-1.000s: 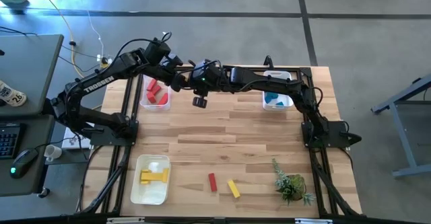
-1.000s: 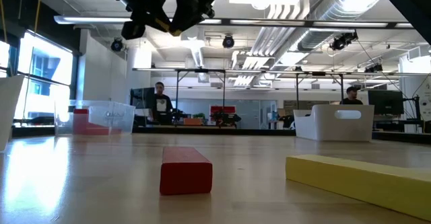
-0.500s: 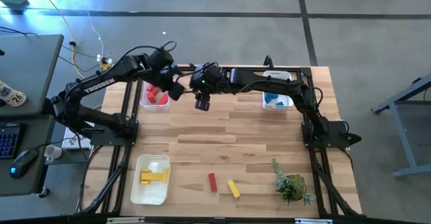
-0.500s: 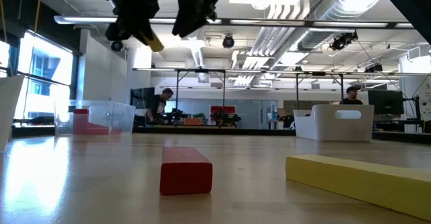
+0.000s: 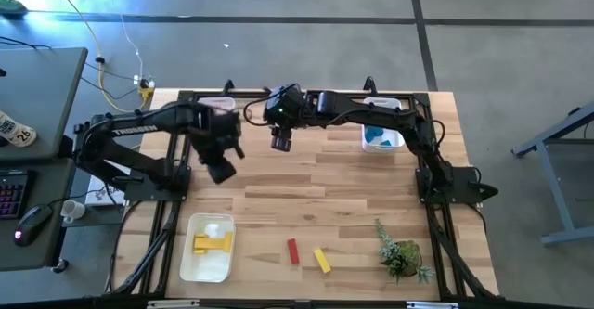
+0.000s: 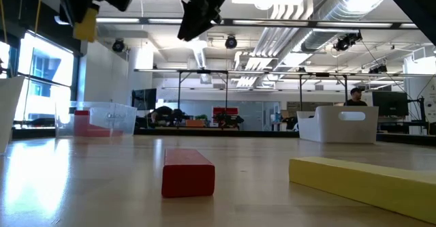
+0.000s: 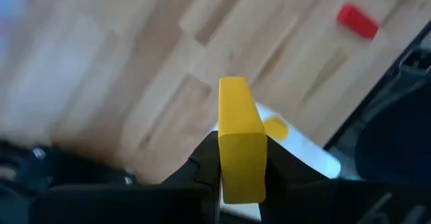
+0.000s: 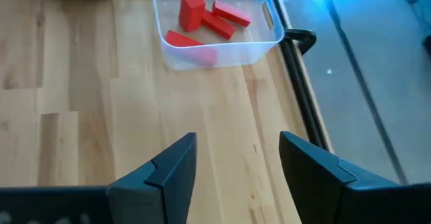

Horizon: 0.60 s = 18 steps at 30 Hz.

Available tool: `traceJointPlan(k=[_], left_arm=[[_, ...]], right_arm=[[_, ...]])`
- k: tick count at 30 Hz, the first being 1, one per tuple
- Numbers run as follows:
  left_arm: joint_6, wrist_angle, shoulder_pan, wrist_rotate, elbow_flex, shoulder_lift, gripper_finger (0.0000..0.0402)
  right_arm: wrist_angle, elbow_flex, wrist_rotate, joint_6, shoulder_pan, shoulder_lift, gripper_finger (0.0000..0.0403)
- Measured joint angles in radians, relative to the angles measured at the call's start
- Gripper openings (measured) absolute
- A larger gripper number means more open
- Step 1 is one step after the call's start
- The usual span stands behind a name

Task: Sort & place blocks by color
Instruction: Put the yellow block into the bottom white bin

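Swung away from the far red bin since a second ago: left tool [image 5: 221,168] now over the left-middle of the pale wooden counter [image 5: 343,184], clamped on a yellow rectangular block [image 7: 238,138] (block standing up between the dark fingers [image 7: 202,170] in the left wrist view, also seen high at the left of the low view [image 6: 86,24]). Parted from it over the same second: right tool [image 5: 281,140], hanging above the far middle of the counter, fingers spread and holding nothing.

Resting at the far left edge, partly hidden under the left arm from above: clear rectangular plastic bin [image 8: 222,49] with several red blocks [image 8: 202,17] inside. Sitting at the far right: white rectangular bin [image 5: 382,137] holding blue blocks [image 5: 377,137]. Lying near the left corner: white rectangular tray [image 5: 190,258] with yellow blocks [image 5: 213,243] in it.

Loose on the counter toward the near edge, just beside each other but apart: short red rectangular bar [image 5: 292,251] and yellow rectangular bar [image 5: 321,260]. Standing to their right near the near right corner: small green plant [image 5: 401,251].
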<state>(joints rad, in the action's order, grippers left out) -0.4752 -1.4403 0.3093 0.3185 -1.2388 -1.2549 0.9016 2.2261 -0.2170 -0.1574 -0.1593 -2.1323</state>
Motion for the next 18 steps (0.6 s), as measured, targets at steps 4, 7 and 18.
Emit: traceJointPlan(k=[4,7,18], left_arm=[[-0.083,-0.022,-0.107,0.009,0.000,0.000,0.0035],[-0.158,-0.006,-0.178,0.051,0.022,0.002,0.0035],[-0.458,0.146,-0.456,0.240,0.193,0.001,0.0035]], right_arm=[[0.000,0.000,0.039,0.000,-0.008,0.000,0.0197],[0.000,0.000,0.054,0.000,-0.014,-0.001,0.0197],[0.035,0.000,0.083,-0.034,-0.031,-0.002,0.0197]])
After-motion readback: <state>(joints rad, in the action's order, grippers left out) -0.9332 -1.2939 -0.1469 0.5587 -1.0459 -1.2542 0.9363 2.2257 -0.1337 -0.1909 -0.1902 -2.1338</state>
